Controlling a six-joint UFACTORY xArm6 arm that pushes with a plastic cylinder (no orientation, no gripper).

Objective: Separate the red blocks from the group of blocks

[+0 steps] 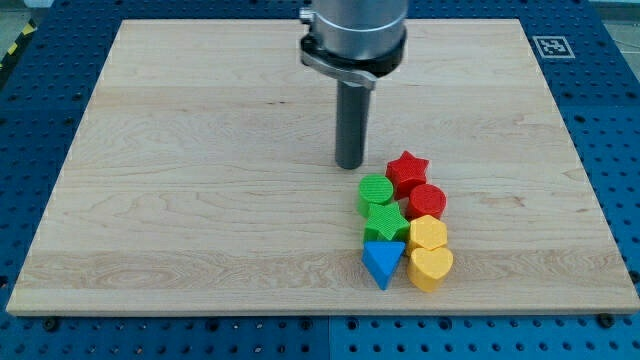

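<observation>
A tight group of blocks sits at the view's lower right of the wooden board (200, 150). A red star (407, 170) is at the group's top, with a red cylinder (427, 201) just below it. A green cylinder (376, 191) and a green star (385, 224) are on the group's left. A yellow block (428, 234), a yellow heart (431, 268) and a blue triangle (383, 263) lie at the bottom. My tip (349, 165) rests on the board just above-left of the green cylinder and left of the red star, apart from both.
The board lies on a blue perforated table (610, 120). A black-and-white marker tag (551, 46) is at the board's top right corner. The arm's grey body (356, 35) hangs over the board's top middle.
</observation>
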